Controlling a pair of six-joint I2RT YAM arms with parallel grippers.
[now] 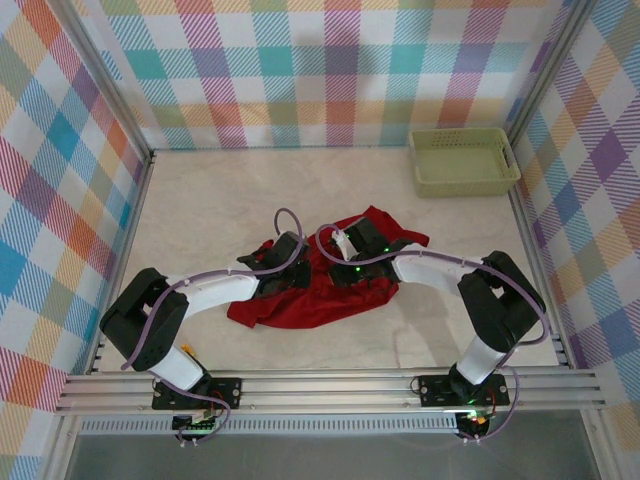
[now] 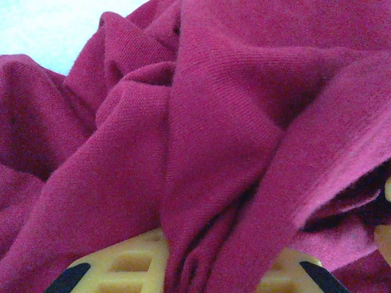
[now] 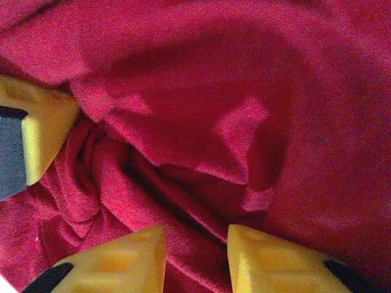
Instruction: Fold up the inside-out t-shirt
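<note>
The inside-out t-shirt [image 1: 325,295] is a crumpled deep-red heap in the middle of the table. Both grippers are down in it, close together. My left gripper [image 1: 287,263] sits on its left part; in the left wrist view a thick bunch of folds [image 2: 214,201] runs down between the yellow fingers [image 2: 122,265] and fills the gap, so the gripper [image 2: 214,271] is shut on the cloth. My right gripper [image 1: 353,272] rests at the middle of the heap; its fingers [image 3: 122,259] stand a little apart over a diagonal ridge, so the gripper [image 3: 197,259] is open. A left-gripper finger [image 3: 43,125] shows beside it.
A pale green plastic basket [image 1: 463,160] stands at the back right corner. Checked walls and metal frame posts [image 1: 110,95] close in the table on three sides. Bare tabletop [image 1: 200,200] lies around the shirt.
</note>
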